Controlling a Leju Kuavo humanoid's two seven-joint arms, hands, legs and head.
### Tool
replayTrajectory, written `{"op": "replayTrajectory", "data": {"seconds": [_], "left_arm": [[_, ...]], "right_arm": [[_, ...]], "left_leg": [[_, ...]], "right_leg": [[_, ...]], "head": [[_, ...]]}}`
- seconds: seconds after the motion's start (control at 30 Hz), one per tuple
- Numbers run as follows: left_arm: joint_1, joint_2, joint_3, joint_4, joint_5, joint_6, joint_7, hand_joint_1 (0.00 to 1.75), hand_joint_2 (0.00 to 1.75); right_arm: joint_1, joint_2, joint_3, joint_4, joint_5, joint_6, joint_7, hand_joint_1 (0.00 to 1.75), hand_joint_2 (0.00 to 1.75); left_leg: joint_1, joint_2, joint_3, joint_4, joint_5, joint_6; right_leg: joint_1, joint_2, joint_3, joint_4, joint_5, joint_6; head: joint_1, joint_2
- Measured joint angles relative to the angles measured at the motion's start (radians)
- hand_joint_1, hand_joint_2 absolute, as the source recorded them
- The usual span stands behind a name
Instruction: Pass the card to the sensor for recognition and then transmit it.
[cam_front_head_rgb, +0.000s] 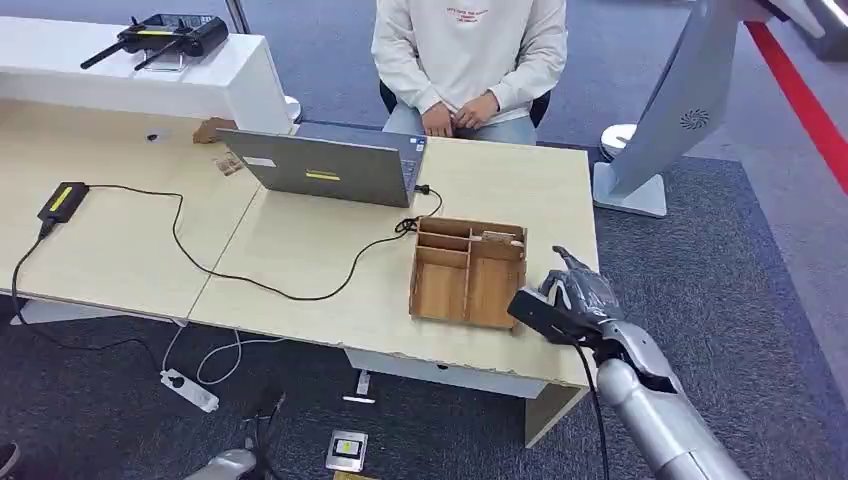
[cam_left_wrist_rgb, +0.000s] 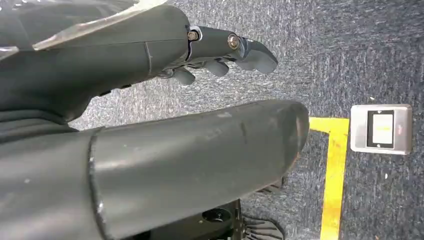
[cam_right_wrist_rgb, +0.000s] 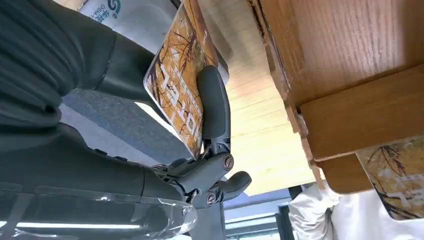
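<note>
My right hand (cam_front_head_rgb: 578, 288) hovers over the desk's near right corner, just right of a wooden organiser box (cam_front_head_rgb: 468, 272). Up close, the right hand (cam_right_wrist_rgb: 212, 150) pinches a brown-and-gold patterned card (cam_right_wrist_rgb: 177, 82) between thumb and a finger, card on edge beside the box (cam_right_wrist_rgb: 350, 65). A second card of the same pattern (cam_right_wrist_rgb: 400, 180) stands in a box compartment. A silver box with a black-framed, pale and yellow centre lies on the carpet beside yellow tape, also seen below the desk. My left hand (cam_left_wrist_rgb: 225, 50) hangs over the floor, holding nothing.
A person (cam_front_head_rgb: 470, 50) sits across the desk (cam_front_head_rgb: 300, 250) with hands clasped. A grey laptop (cam_front_head_rgb: 330, 165) stands mid-desk, its black cable trailing to a small black device (cam_front_head_rgb: 62, 200). A power strip (cam_front_head_rgb: 190, 390) lies on the floor. A white stand (cam_front_head_rgb: 640, 140) rises at the right.
</note>
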Motion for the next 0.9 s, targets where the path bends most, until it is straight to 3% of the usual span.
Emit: {"op": "replayTrajectory", "data": {"seconds": [0.4, 0.9], "left_arm": [[0.002, 0.003, 0.007, 0.001, -0.013, 0.000, -0.001, 0.00, 0.00], [0.005, 0.006, 0.011, 0.005, -0.035, -0.009, -0.003, 0.00, 0.00]], "right_arm": [[0.017, -0.021, 0.000, 0.000, 0.036, 0.011, 0.085, 1.75, 1.75], [-0.005, -0.024, 0.000, 0.046, 0.076, 0.063, 0.116, 1.75, 1.75]], "left_leg": [[0.000, 0.000, 0.000, 0.000, 0.000, 0.000], [0.000, 0.000, 0.004, 0.000, 0.000, 0.000]], "right_leg": [[0.000, 0.000, 0.000, 0.000, 0.000, 0.000], [0.000, 0.000, 0.004, 0.000, 0.000, 0.000]], "head": [[0.000, 0.000], [0.000, 0.000]]}}
